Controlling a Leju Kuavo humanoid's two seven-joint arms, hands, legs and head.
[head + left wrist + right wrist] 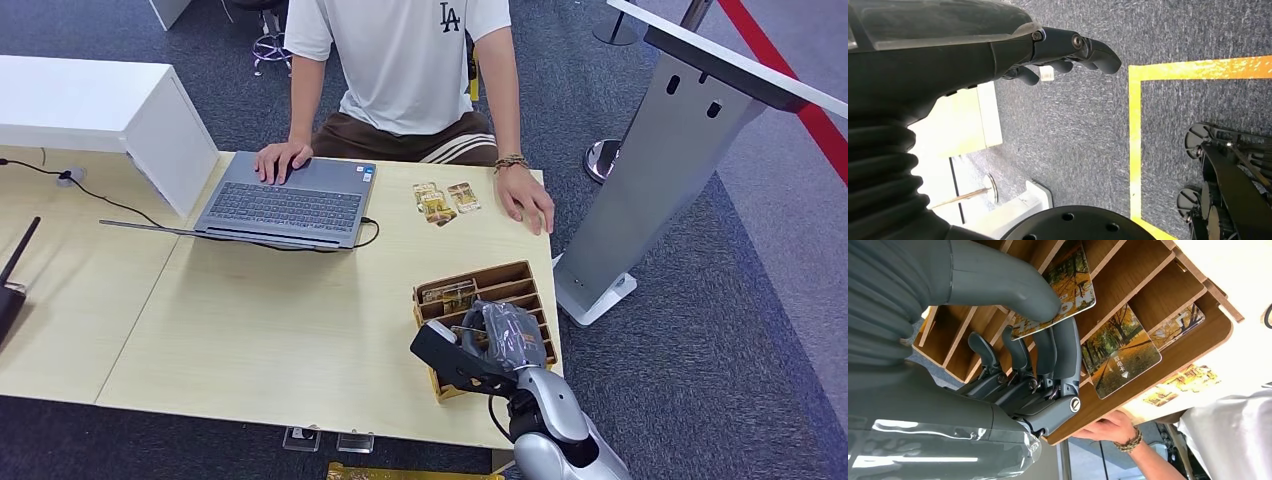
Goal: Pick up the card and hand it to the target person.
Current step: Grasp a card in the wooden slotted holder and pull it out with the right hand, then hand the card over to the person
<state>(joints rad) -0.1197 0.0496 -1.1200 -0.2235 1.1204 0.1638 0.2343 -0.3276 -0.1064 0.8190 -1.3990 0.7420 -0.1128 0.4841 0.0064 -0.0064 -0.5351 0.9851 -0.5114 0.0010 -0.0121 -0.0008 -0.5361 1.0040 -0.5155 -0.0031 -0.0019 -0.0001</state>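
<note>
A: Brown wood first, from the head view: a slotted card rack [500,290] stands at the near right corner of the pale table [250,330], and the right hand [490,345] sits down over its nearer slots.

B: Who is across the table?

A: A person in a white shirt [400,60], one hand on a grey laptop [285,205], the other hand [525,195] flat near the far right corner. A few loose cards [445,200] lie between the laptop and that hand. A grey stand [660,170] rises off the carpet to the right of the table.

B: And the left wrist view?

A: The left hand [1068,50] hangs over blue-grey carpet [1068,140] marked with yellow tape [1135,150]. Its fingers are loosely curved and apart, with nothing in them.

B: The right wrist view?

A: Close on the rack. The right hand [1038,340] pinches the card [1068,290], printed with autumn trees, at its edge: thumb [1013,285] on the printed face, fingers [1068,355] behind it. The card is tilted above the rack's dividers; whether its far end rests in a slot I cannot tell. A second card [1120,350] with the same sort of print stands in a slot further along, and a third [1180,325] peeks out beyond it. Past the rack, the person's wrist wears a beaded bracelet [1128,442].
</note>
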